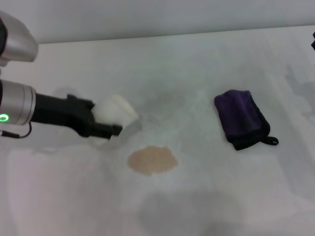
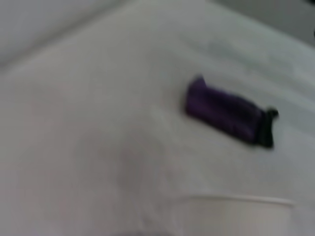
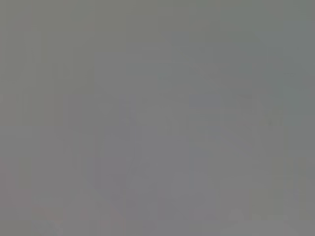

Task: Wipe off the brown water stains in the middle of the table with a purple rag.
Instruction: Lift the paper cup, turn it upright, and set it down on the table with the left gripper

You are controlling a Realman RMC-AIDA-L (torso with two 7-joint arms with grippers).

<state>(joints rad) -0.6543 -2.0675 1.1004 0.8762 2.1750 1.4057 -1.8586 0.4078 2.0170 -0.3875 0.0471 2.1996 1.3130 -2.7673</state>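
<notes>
Toward the table's (image 1: 206, 54) left edge our left gripper (image 1: 106, 129) clamps a tilted paper cup (image 1: 114, 114) beside the brown water stains (image 1: 152, 160) mid-table, likely their source, while the purple rag (image 1: 242, 118) lies unused toward the right edge; right gripper unseen.

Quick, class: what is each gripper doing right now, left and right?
Left gripper: shut on the white paper cup, left of the brown water stains.
Right gripper: not in view; its state cannot be told.

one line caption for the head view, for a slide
Left gripper holds a white paper cup beside the brown stain; purple rag lies untouched.
</notes>
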